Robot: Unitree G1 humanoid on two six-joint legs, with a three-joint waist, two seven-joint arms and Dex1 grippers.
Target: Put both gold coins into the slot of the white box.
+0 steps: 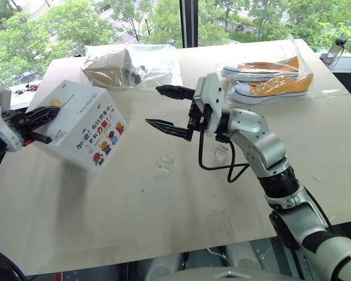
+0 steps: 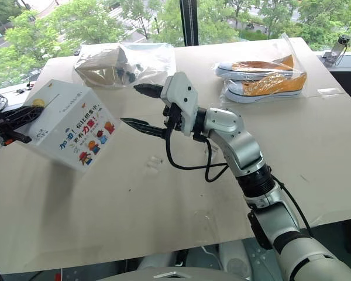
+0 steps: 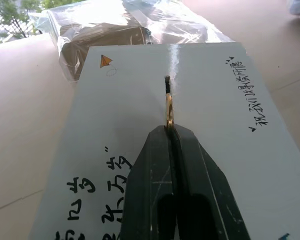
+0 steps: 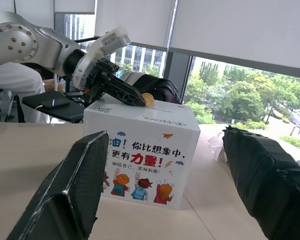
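Coin (image 3: 168, 107), thin, hard and slippery, pinched on edge by left claw (image 3: 172, 131) over slot (image 3: 167, 86); right claw (image 1: 167, 108) wide.

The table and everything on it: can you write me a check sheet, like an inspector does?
Surface: pale table, bare wood-coloured top.
Job's things: white box with cartoon figures sits near the table's left side; one gold coin stands on edge at the slot in the box top. Second coin: nothing seen.
Clutter: clear bag with a brown parcel; bagged orange shoes; small clear blocks.
Grippers: left gripper, jaws shut on the coin over the box; right gripper, jaws open and holding nothing, above the table middle.
Cables: black cable loops off the right wrist.
Surroundings: window with green trees behind.
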